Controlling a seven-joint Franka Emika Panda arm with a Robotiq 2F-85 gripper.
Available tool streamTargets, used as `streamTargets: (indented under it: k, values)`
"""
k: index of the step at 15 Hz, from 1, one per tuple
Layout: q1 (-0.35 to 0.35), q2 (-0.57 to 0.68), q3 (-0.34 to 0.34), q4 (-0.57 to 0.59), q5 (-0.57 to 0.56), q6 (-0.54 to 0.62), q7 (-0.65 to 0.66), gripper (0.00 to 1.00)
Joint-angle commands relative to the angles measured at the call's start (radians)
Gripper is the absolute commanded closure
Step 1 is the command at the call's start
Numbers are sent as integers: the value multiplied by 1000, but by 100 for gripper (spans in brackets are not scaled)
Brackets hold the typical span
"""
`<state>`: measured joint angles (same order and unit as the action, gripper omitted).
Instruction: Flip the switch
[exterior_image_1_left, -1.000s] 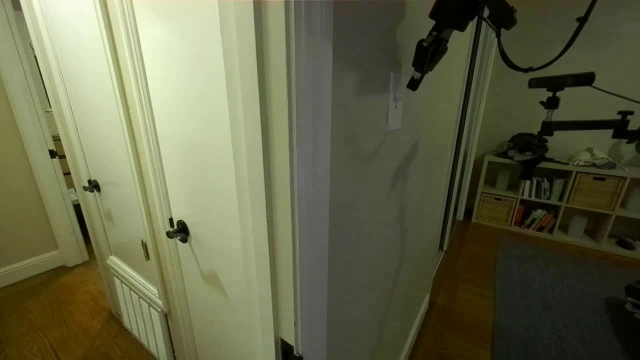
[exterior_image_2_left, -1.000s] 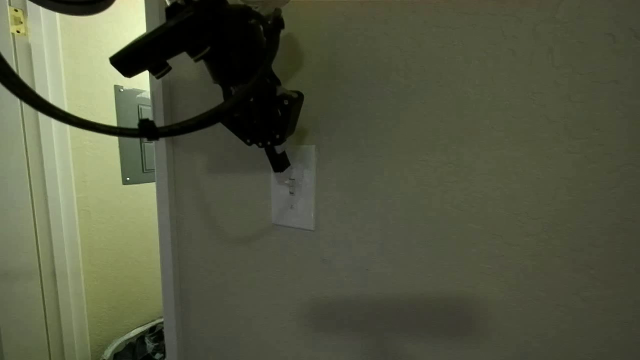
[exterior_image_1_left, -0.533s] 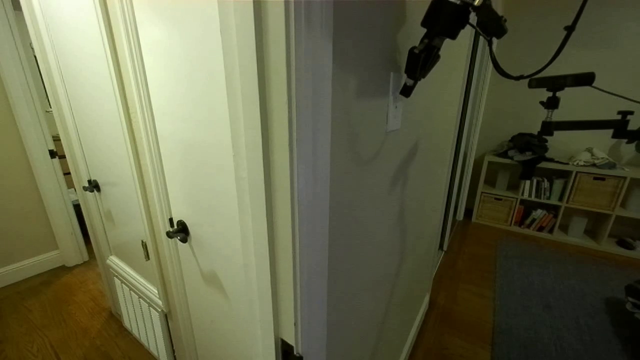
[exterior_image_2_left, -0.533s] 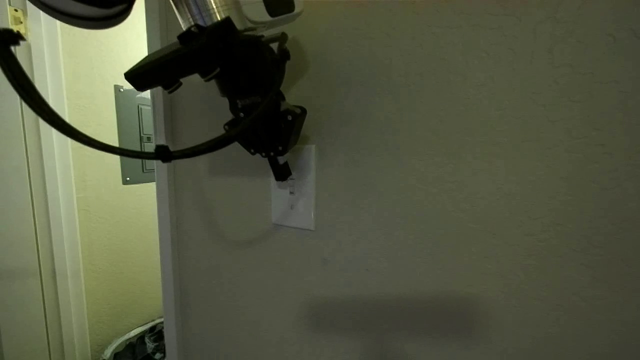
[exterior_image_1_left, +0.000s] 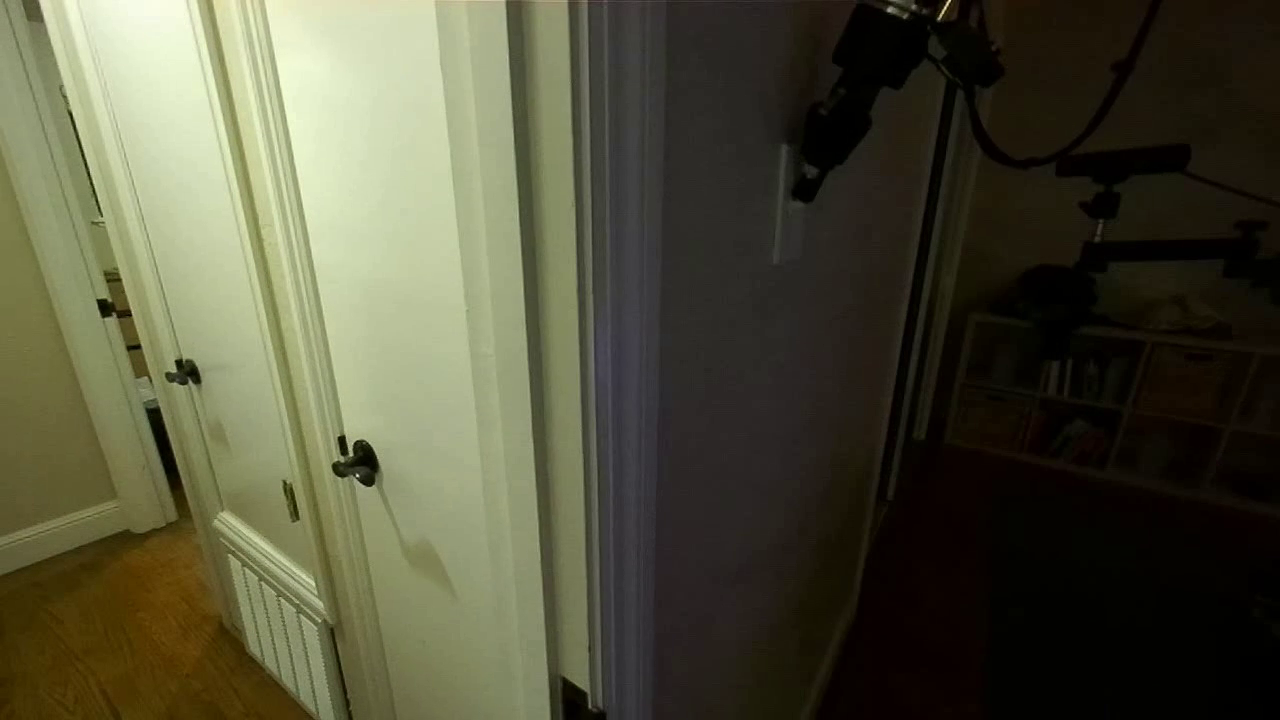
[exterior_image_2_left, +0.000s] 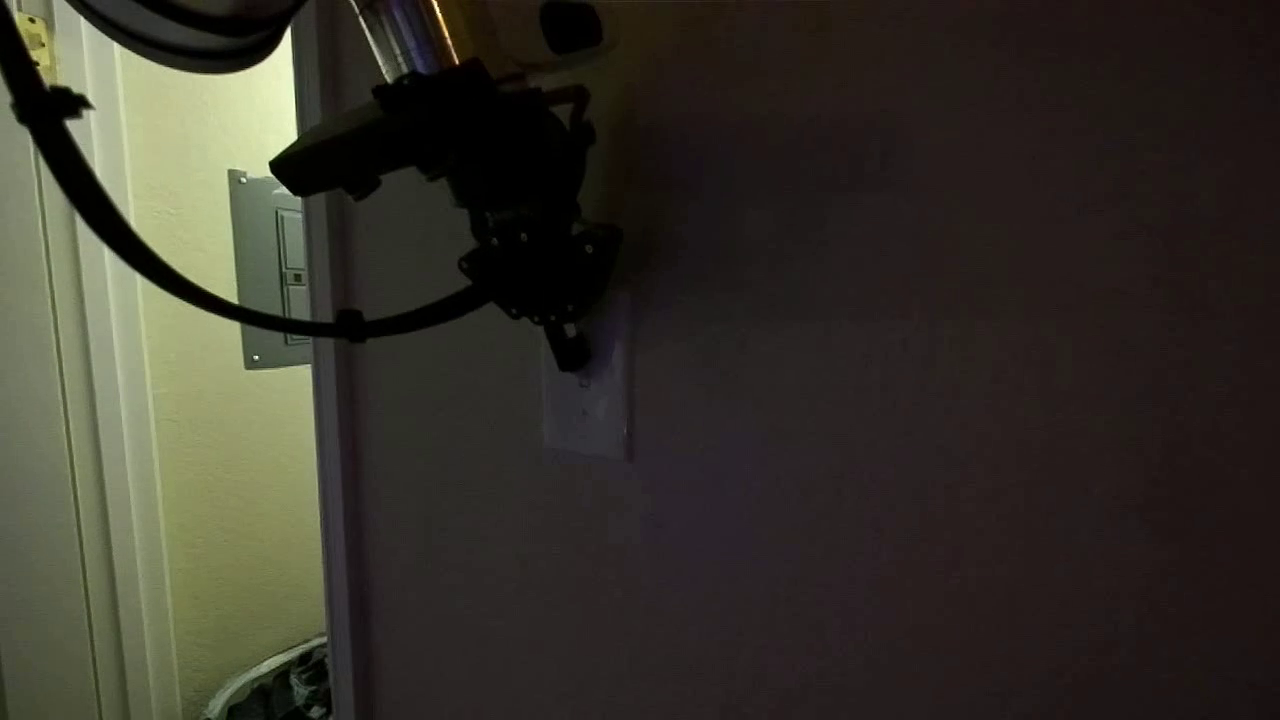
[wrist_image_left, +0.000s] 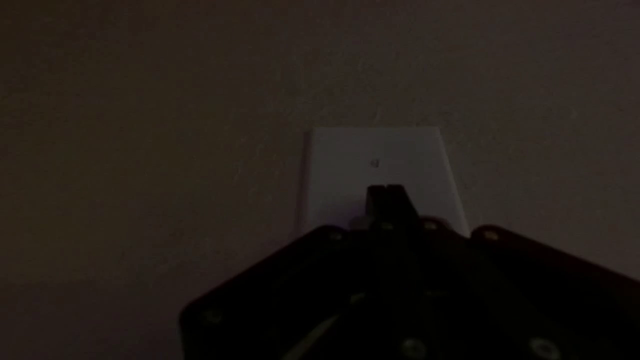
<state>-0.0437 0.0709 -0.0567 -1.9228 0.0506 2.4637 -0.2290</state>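
At the switch (wrist_image_left: 377, 175), the upright white plate on the wall (exterior_image_2_left: 850, 500), the light has just fallen away: half a second ago the plate and the wall were grey and clear, now they are very dark. From this we judge that the room's lamp went out and that the flip is most probably accomplished, although we cannot make out the lever near the fingertips (exterior_image_2_left: 574, 358), nor read its position. These fingertips have come slightly lower and stand at about the middle of the plate; whether they touch it, we cannot say with certainty. The gripper (wrist_image_left: 386, 194) has its two fingers pressed together, with nothing visible between them, and it slants downward to the wall, covering much of the plate's upper part in an exterior view. Next to it, the cable (exterior_image_2_left: 270, 322) hangs in a wide curve, and the arm (exterior_image_2_left: 415, 40) rises out of the view. Farther off, the white door (exterior_image_1_left: 380, 250) keeps its brightness, whereas the shelf unit (exterior_image_1_left: 1122, 334), more distant, has sunk almost into black, which supports our reading.
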Motion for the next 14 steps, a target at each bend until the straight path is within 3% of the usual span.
streamTargets:
  k: [1,7,14]
  values:
    - [-11,19,9,-26,50,-8,-12,96]
    - [-9,-21,7,-59,32,-49,8,96]
    - [9,-100,13,-112,-110,-285,54,96]
